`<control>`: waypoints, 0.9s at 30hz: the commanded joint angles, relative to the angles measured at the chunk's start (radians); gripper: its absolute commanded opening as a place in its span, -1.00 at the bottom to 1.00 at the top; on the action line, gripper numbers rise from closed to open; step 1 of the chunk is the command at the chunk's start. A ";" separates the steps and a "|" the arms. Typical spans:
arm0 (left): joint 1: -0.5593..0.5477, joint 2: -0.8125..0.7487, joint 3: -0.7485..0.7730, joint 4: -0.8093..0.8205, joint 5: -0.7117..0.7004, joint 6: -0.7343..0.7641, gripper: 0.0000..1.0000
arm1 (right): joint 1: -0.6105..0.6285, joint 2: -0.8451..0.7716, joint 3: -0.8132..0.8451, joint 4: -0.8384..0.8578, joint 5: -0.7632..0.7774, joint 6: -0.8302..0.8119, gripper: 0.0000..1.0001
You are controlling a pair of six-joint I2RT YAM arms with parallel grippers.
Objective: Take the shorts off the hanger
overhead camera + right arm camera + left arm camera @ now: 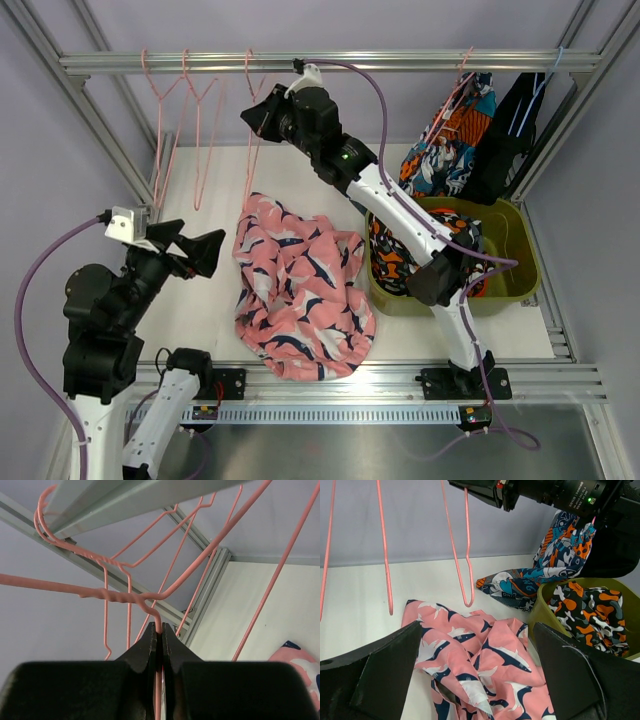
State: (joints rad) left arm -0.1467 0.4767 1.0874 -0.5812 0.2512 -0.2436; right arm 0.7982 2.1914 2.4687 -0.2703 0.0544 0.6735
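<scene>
The right claw [160, 630] is pinched shut on the thin wire of a pink hanger [115, 596], just below its twisted neck. The arm reaches up and back to the rail [400, 62], where the hanger hooks on. Nothing hangs from this hanger; two more bare ones hang beside it, to the left.

The left claw [195, 243] hovers at the left side with its fingers spread wide, holding nothing. It points toward the pink shorts [300, 290].

The pink shorts, printed with navy and white sharks, lie crumpled on the white tabletop [200, 310], below the held hanger. To their right stands a green bin [515, 250] with camouflage shorts [392, 262] lying inside it. At the right end of the rail two pairs are not yet off: teal shorts [450, 145] with an orange and navy print, and black shorts [505, 135] beside them.

The pink pair appears finished, so the step in hand looks like letting go of the stripped hanger. The next move calls for opening the right claw and backing off without unhooking the wire. It would then swing right to the teal pair and take hold of cloth, not the hanger.
</scene>
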 commanded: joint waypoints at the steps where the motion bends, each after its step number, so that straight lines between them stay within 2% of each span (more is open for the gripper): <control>1: -0.002 -0.015 0.037 -0.002 -0.020 -0.003 0.97 | 0.004 0.014 0.059 0.097 0.065 -0.012 -1.00; 8: -0.002 -0.020 0.035 -0.008 -0.018 -0.006 0.97 | 0.004 0.054 0.076 0.200 0.087 -0.066 -1.00; 20: -0.002 -0.035 0.048 -0.055 -0.021 -0.014 0.98 | -0.001 0.128 0.069 0.258 0.099 -0.081 -1.00; 27: -0.002 -0.049 0.012 -0.029 -0.015 -0.028 0.98 | -0.002 0.025 -0.122 0.313 0.030 -0.074 -0.72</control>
State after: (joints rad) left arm -0.1467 0.4393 1.1038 -0.6464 0.2436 -0.2573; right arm 0.8124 2.2688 2.4168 0.0132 0.1047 0.5774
